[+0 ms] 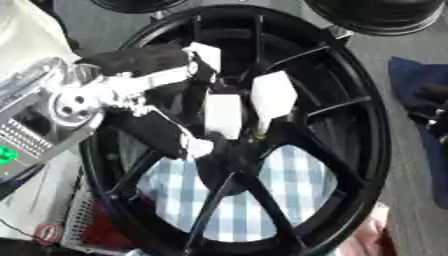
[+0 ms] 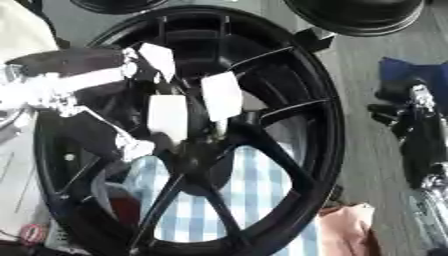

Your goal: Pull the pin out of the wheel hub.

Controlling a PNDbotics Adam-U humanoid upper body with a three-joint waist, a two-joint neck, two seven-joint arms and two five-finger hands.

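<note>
A black spoked wheel (image 1: 350,125) lies flat and fills most of both views. My left hand (image 1: 153,82) reaches in from the left over the hub (image 1: 229,150). Its white-padded fingers (image 1: 223,114) are beside two white blocks at the hub's centre, and the thumb (image 1: 198,147) reaches in from below. They are partly open there; a thin pale stub (image 1: 260,130) shows under one block. My right hand (image 2: 404,120) hangs off the wheel at the right edge, fingers relaxed, holding nothing.
A blue-and-white checked cloth (image 1: 297,185) shows through the lower spokes. More black wheels (image 2: 359,15) lie at the top. A dark blue cloth (image 1: 420,80) sits at the right, and a pink cloth (image 2: 346,225) at the lower right.
</note>
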